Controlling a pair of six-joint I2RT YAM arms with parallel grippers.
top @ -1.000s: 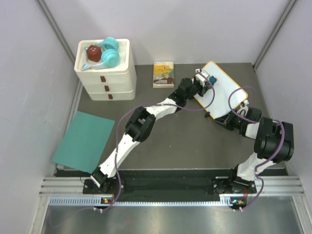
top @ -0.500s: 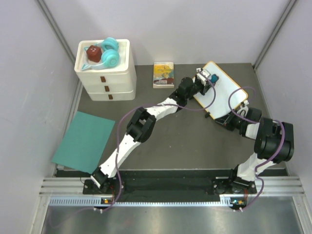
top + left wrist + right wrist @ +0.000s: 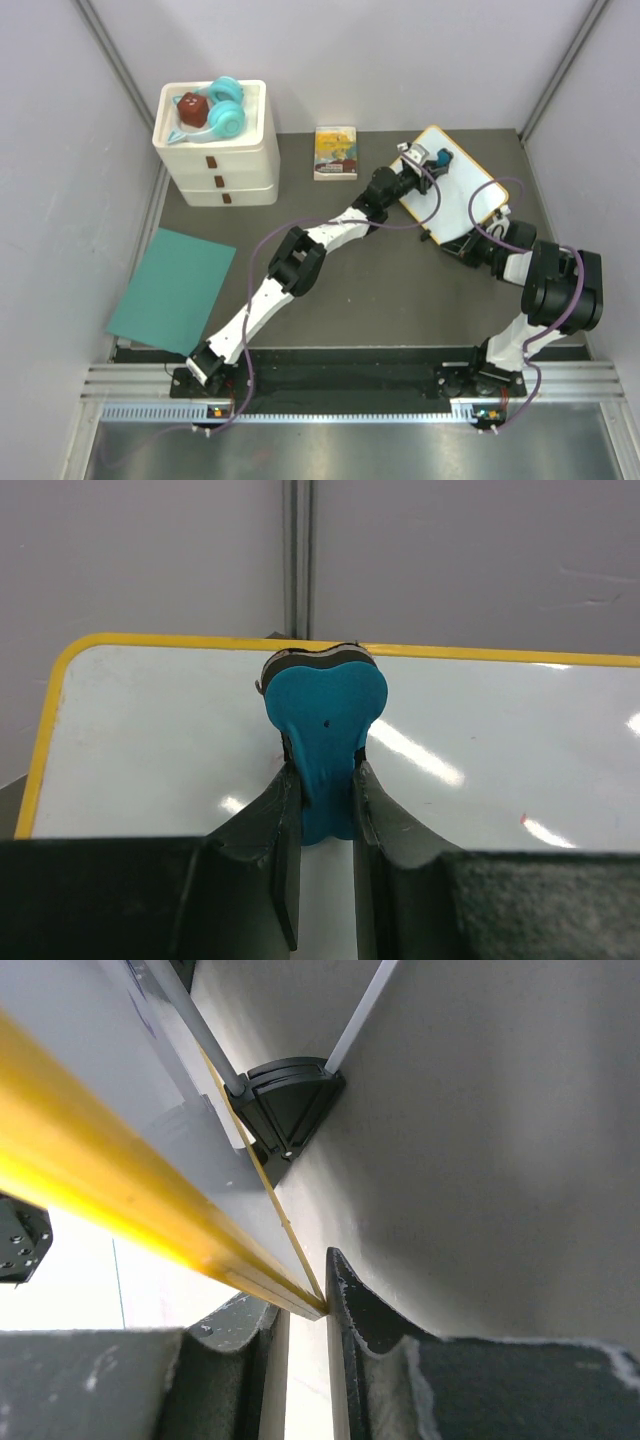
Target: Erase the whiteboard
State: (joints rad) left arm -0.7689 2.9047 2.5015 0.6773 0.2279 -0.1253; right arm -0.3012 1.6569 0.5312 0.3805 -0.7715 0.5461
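The whiteboard, white with a yellow-orange frame, stands tilted at the back right of the table. My left gripper is shut on a blue eraser and holds it against the board's far left part. In the left wrist view the eraser sits between my fingers against the white surface, near the top frame; a tiny red speck shows at the right. My right gripper is shut on the board's near edge; in the right wrist view the yellow frame runs into the jaws.
A white drawer unit with teal headphones and a dark red object on top stands at the back left. A yellow picture book lies behind centre. A teal sheet lies at the left. A black board foot shows.
My left gripper has slid the eraser a little to the right and farther across the board. The right arm and the board have not moved.
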